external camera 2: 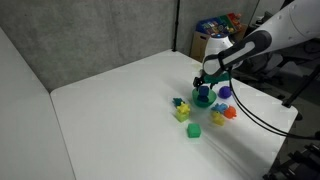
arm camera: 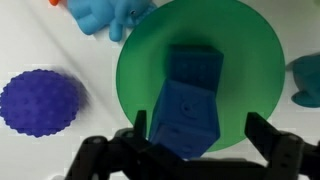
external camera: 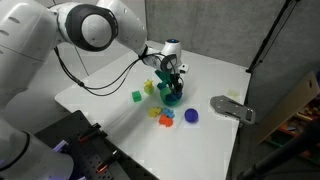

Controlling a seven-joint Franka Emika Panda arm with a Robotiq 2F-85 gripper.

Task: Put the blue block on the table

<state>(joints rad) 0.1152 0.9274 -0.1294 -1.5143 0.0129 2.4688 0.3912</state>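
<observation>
In the wrist view the small blue block (arm camera: pixel 190 100) lies tilted inside the teal bowl (arm camera: pixel 250 50). My gripper (arm camera: pixel 203 130) is open just above the bowl, with one finger on each side of the block; a gap shows at the right finger. In both exterior views the gripper (external camera: pixel 172 78) (external camera 2: pixel 207 82) hangs over the bowl (external camera: pixel 174 97) (external camera 2: pixel 203 97) on the white table (external camera: pixel 100 95) (external camera 2: pixel 120 100), and the block is visible there.
A dark-blue spiky ball (arm camera: pixel 40 102) (external camera: pixel 191 115) lies beside the bowl. A small green block (external camera: pixel 137 97) (external camera 2: pixel 194 130) and orange and yellow pieces (external camera: pixel 160 115) (external camera 2: pixel 182 112) lie nearby. A light-blue toy (arm camera: pixel 105 15) touches the bowl's rim. A grey object (external camera: pixel 232 108) sits near the table's edge.
</observation>
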